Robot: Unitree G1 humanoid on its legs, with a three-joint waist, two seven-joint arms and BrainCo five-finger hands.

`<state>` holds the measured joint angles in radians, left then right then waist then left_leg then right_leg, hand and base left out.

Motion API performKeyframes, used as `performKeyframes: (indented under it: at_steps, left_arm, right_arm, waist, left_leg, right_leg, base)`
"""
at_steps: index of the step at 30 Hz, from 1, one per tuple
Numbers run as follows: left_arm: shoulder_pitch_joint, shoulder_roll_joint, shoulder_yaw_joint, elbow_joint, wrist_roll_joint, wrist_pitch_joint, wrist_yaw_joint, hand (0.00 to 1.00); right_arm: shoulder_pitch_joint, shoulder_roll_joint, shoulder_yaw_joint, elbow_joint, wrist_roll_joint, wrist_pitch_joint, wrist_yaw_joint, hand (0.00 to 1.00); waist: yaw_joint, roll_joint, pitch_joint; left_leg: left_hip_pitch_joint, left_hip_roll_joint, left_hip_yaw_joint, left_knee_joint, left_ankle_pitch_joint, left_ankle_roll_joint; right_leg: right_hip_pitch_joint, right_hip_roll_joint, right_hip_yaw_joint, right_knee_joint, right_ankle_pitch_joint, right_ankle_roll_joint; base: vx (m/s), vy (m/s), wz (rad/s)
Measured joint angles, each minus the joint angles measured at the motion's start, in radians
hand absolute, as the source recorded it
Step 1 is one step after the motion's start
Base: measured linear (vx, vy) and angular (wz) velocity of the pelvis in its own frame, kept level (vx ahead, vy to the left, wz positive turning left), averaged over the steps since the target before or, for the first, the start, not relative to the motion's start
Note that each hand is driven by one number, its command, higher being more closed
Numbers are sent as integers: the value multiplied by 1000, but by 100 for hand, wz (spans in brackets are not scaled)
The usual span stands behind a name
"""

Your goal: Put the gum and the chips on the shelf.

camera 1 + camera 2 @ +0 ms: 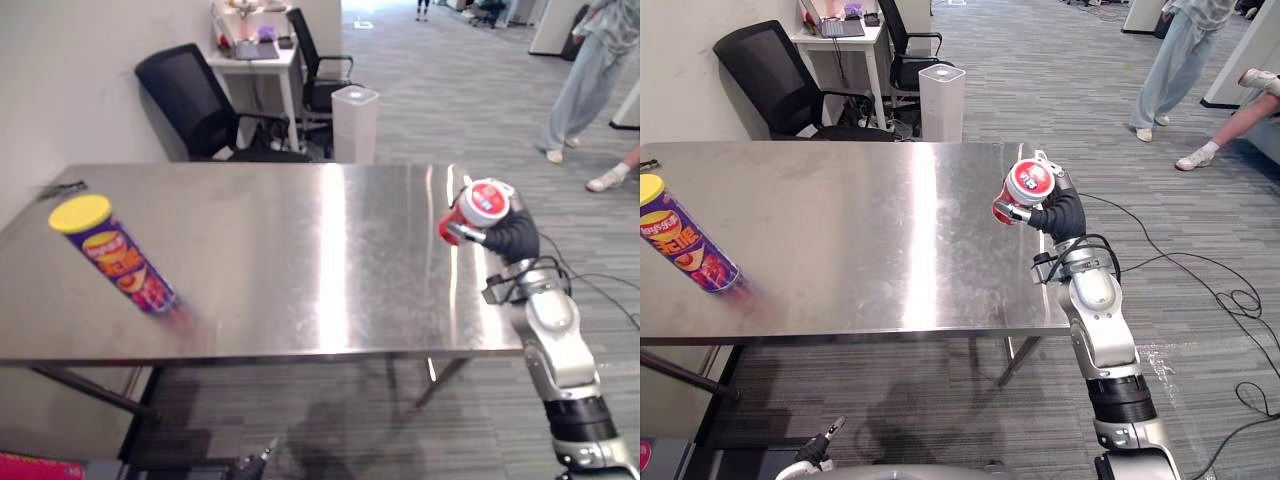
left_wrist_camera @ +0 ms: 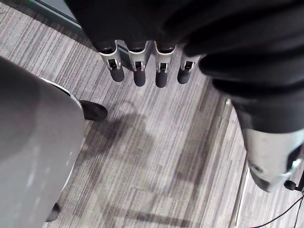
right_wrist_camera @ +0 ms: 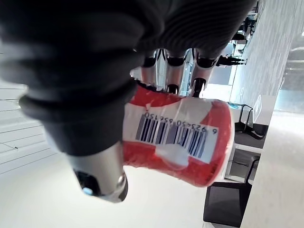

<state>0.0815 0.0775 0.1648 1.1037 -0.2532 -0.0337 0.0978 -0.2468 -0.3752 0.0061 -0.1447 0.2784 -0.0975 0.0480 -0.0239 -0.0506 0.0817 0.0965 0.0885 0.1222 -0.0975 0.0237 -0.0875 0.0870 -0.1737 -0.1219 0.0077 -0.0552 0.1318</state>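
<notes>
A purple chips can (image 1: pixel 115 255) with a yellow lid stands near the front left of the steel table (image 1: pixel 300 250). The gum is a red jar (image 1: pixel 480 205) with a white lid. My right hand (image 1: pixel 512 235) is shut on the gum jar and holds it just above the table's right edge. In the right wrist view the jar (image 3: pixel 180 137) lies across the palm with fingers (image 3: pixel 173 71) curled over it and its barcode facing out. My left hand hangs over the carpet below table height, its fingers (image 2: pixel 137 71) straight and holding nothing.
Behind the table stand a black office chair (image 1: pixel 195 100), a small white desk (image 1: pixel 250 60) with a second chair, and a white box-shaped unit (image 1: pixel 355 122). A person (image 1: pixel 590 80) stands at the far right, with another person's foot (image 1: pixel 610 178) close by.
</notes>
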Motion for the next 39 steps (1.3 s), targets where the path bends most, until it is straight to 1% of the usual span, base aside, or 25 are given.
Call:
performKeyframes:
  at_steps: [4,8,12,13,14,15,16,17,18,19,20,21,22,23,24,25,26,27,28,29,30,31,33,35,39]
  left_arm:
    - [-4,8,0,-1,-10,0,-13,0]
    - [-15,19,5,-8,-52,0,-36,0]
    - [-19,3,30,-33,-80,0,-74,0]
    - [-18,-7,37,-47,-86,0,-84,0]
    - [-21,-5,40,-47,-89,-1,-86,0]
    - [-41,4,78,-46,-97,0,-96,0]
    - [-48,5,91,-45,-98,0,-99,0]
    - [-50,1,116,-47,-99,0,-103,0]
    - [-39,-1,119,-47,-98,0,-103,0]
    - [-32,-5,118,-47,-98,1,-105,0]
    - [-30,-9,125,-45,-98,1,-106,0]
    - [-30,-12,133,-41,-98,1,-107,0]
    - [-27,-20,148,-40,-99,2,-107,0]
    - [-20,-24,133,-51,-98,1,-107,0]
    - [-15,-25,130,-60,-98,0,-107,0]
    - [-16,-27,135,-56,-98,1,-106,0]
    - [-9,-32,140,-42,-97,4,-106,0]
    - [4,-38,153,-39,-95,7,-105,0]
    - [16,-37,145,-38,-90,15,-105,0]
    - [16,-37,145,-38,-90,15,-105,0]
    - [17,-32,147,-36,-78,15,-103,0]
    - [18,-30,149,-33,-68,14,-99,0]
    - [18,-25,145,-32,-33,14,-95,0]
    - [21,-17,142,-31,-17,12,-94,0]
    - [32,-3,140,-33,-21,9,-94,0]
  right_arm:
    - [14,2,1,0,5,2,-1,100]
    - [13,28,8,0,6,3,-2,100]
    - [-12,46,57,2,7,3,7,100]
    - [-31,44,62,7,7,4,7,100]
    - [-35,45,61,11,8,4,7,100]
    - [-42,43,39,17,8,4,11,100]
    - [-42,45,24,17,7,4,10,100]
    - [-42,60,-8,18,7,4,7,100]
    - [-39,74,-25,20,7,4,3,100]
    - [-30,80,-47,22,6,2,-2,100]
    - [-29,78,-69,24,5,3,-4,100]
    - [-27,79,-79,24,5,3,-5,100]
    - [-28,76,-96,23,5,2,-10,100]
    - [-26,79,-113,26,3,2,-13,100]
    - [-23,78,-120,27,3,1,-13,100]
    - [-17,79,-134,30,-1,0,-14,100]
    - [-21,87,-150,40,-4,-2,-16,100]
    - [-10,92,-158,43,-5,0,-22,100]
    - [-3,90,-166,43,-6,0,-24,100]
    - [-3,90,-166,43,-6,0,-24,100]
    - [12,97,-166,35,-7,0,-24,100]
    - [13,111,-167,34,-10,1,-24,100]
    - [23,131,-167,34,-44,1,-36,100]
    - [52,145,-174,34,-48,0,-57,100]
    - [82,158,-172,35,-83,1,-73,100]
  waist:
    - [0,-9,1]
    - [4,-21,26]
    - [9,13,49]
    - [28,35,62]
    - [32,29,64]
    - [42,3,77]
    - [40,-4,80]
    - [32,-9,82]
    - [25,-11,83]
    - [23,1,77]
    - [25,21,69]
    - [24,21,70]
    - [28,35,64]
    - [24,28,59]
    - [20,25,48]
    - [9,36,30]
    - [16,40,30]
    - [17,48,28]
    - [4,56,28]
    - [4,56,28]
    - [4,47,26]
    - [5,42,28]
    - [10,41,28]
    - [16,34,28]
    - [31,22,31]
  left_leg:
    - [-47,-4,-46,5,22,-2]
    - [-132,-10,-140,120,5,-14]
    - [-249,5,-301,86,80,-60]
    - [-267,33,-317,10,64,-69]
    - [-275,45,-277,-2,15,-36]
    - [-322,36,-106,46,34,49]
    - [-348,30,-31,112,55,87]
    - [-379,29,92,279,75,125]
    - [-373,48,145,391,58,135]
    - [-354,83,181,486,-39,125]
    - [-337,117,204,559,-89,118]
    - [-332,128,210,577,-99,120]
    - [-353,110,233,567,-84,120]
    - [-358,70,223,503,-51,140]
    - [-338,36,187,401,-19,128]
    - [-295,7,142,263,-11,130]
    - [-276,23,187,326,-77,115]
    - [-237,41,218,305,-100,84]
    - [-211,19,229,221,-87,57]
    - [-211,19,229,221,-87,57]
    - [-207,-16,223,133,-33,70]
    - [-190,-38,224,86,-12,83]
    - [-145,-67,227,19,4,80]
    - [-121,-94,226,-3,2,89]
    - [-112,-107,240,-3,-8,104]
  right_leg:
    - [-98,-16,-20,168,-73,-8]
    - [-125,-36,-84,286,-142,-26]
    - [-209,-34,-229,402,-204,-63]
    - [-224,-23,-297,412,-219,-86]
    - [-221,-27,-325,390,-214,-102]
    - [-222,-75,-395,379,-203,-121]
    - [-220,-101,-432,382,-202,-124]
    - [-205,-139,-508,388,-199,-127]
    - [-188,-157,-559,401,-201,-128]
    - [-167,-175,-629,418,-203,-133]
    - [-152,-197,-689,445,-204,-134]
    - [-149,-214,-713,465,-204,-134]
    - [-147,-234,-752,510,-205,-131]
    - [-151,-225,-737,475,-220,-114]
    - [-151,-208,-728,423,-216,-109]
    - [-138,-196,-763,349,-164,-109]
    - [-121,-211,-810,347,-142,-91]
    - [-108,-223,-847,364,-134,-79]
    - [-99,-232,-884,365,-123,-71]
    - [-99,-232,-884,365,-123,-71]
    - [-98,-246,-914,343,-80,-73]
    - [-92,-247,-917,320,-52,-70]
    - [-78,-258,-910,300,-10,-70]
    - [-62,-272,-899,290,19,-72]
    - [-63,-263,-831,248,62,-74]
  base:
    - [-57,-21,30]
    - [-95,-63,71]
    - [-198,-160,108]
    - [-273,-230,121]
    - [-237,-166,149]
    - [-156,-84,128]
    - [-165,-118,182]
    - [-137,-141,167]
    - [-137,-131,195]
    - [-138,-47,172]
    - [-116,-22,151]
    - [-105,69,143]
    - [-135,96,155]
    - [-184,107,161]
    - [-162,108,160]
    - [-104,89,128]
    - [-130,107,140]
    - [-133,146,131]
    - [-143,178,96]
    - [-123,230,89]
    - [-118,215,48]
    - [-112,233,48]
    - [-63,218,-3]
    - [-41,165,-4]
    - [16,104,-9]
